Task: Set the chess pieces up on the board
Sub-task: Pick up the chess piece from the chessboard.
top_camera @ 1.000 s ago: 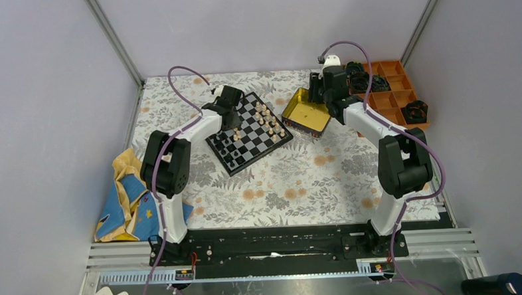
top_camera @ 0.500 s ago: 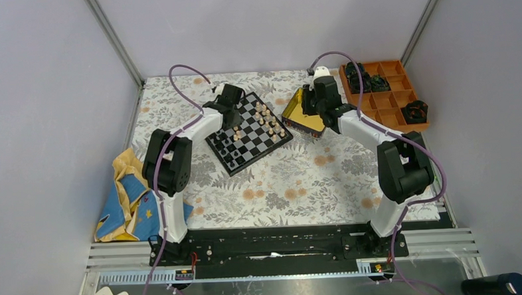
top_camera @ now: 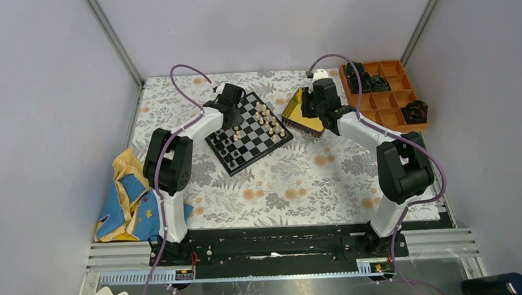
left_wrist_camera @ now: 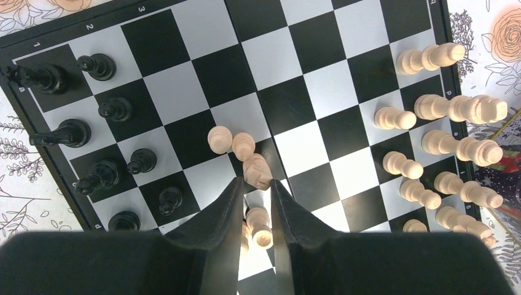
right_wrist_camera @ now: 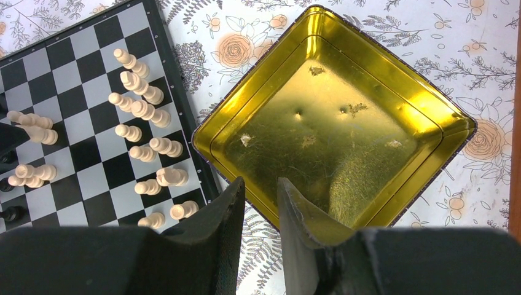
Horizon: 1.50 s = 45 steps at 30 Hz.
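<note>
**Board**: flat on the floral cover, set cornerwise to the arms.
**Black pieces**: 8 in view, upright in 2 files along one lettered board edge.
**Tan pieces**: 2 files along the opposite board edge. 5 more are bunched near the board's middle, all upright.
**Left gripper**: over the board's middle. The jaws are a narrow gap apart and a tan piece shows in that gap. Cannot tell whether it is pinched.
**Right gripper**: off the board, above the tin's near rim. The jaws are slightly parted, with nothing between them.
**Tin**: gold, just beside the board's tan-side edge.
**Tray**: orange, beyond the tin from the board, with dark objects in some compartments.
**Cloth**: blue and yellow, well apart from the board, off its black side.
</note>
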{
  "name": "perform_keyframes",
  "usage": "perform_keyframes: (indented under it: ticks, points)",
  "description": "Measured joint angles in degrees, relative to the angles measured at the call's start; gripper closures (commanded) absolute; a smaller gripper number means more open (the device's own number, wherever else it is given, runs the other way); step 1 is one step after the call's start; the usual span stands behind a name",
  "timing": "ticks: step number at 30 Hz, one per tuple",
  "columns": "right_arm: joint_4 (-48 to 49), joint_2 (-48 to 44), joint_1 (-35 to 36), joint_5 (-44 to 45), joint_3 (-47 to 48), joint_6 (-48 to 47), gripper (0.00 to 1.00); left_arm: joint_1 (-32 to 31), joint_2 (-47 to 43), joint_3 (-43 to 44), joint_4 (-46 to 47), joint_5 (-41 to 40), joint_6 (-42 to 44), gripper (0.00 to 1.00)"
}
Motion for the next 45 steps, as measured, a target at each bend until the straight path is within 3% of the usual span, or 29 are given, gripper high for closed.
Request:
perform_keyframes:
  ticks: [45]
  points:
    - [-0.1,0.8,0.0,0.0,0.8,-0.1,0.67,0.3,2.4,2.7,-0.3,0.2,1.2,0.72]
